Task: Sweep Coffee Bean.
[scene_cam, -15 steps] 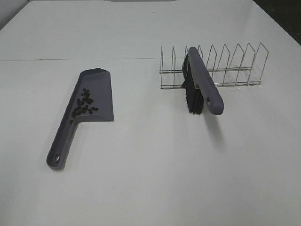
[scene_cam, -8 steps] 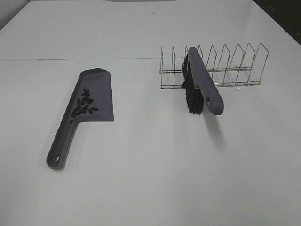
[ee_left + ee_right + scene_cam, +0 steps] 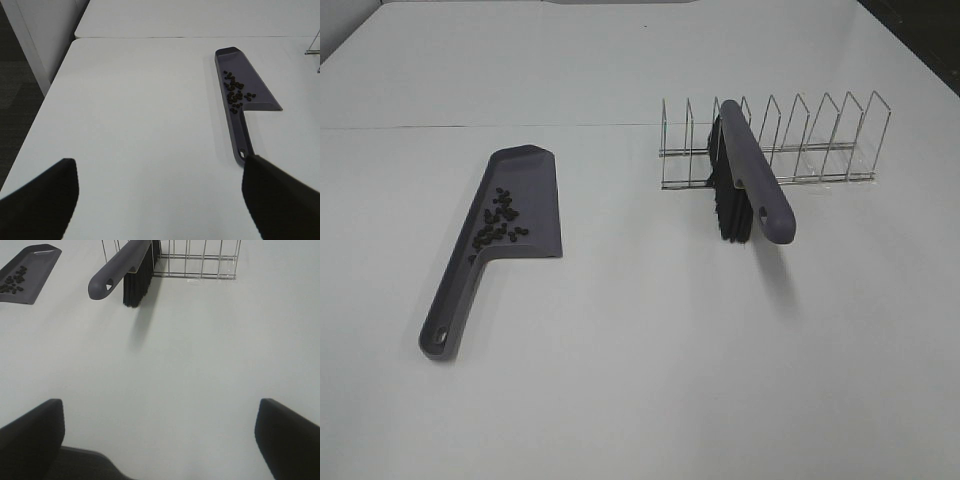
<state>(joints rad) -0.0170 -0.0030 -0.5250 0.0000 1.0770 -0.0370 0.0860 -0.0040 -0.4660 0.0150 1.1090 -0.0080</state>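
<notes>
A grey-purple dustpan [image 3: 520,205] lies on the white table [image 3: 640,350] at the left, its handle toward the front. Several coffee beans [image 3: 497,222] lie inside it; they also show in the left wrist view [image 3: 236,92] and the right wrist view [image 3: 14,279]. The brush [image 3: 752,180] with black bristles leans in a wire rack [image 3: 800,140] at the right. My left gripper [image 3: 160,195] is open and empty, back from the dustpan's handle [image 3: 242,145]. My right gripper [image 3: 160,435] is open and empty, back from the brush [image 3: 125,267]. Neither gripper shows in the exterior view.
The wire rack [image 3: 195,260] has several upright dividers and stands at the back right. The table's left edge [image 3: 47,95] drops to a dark floor. A seam [image 3: 480,126] crosses the table behind the dustpan.
</notes>
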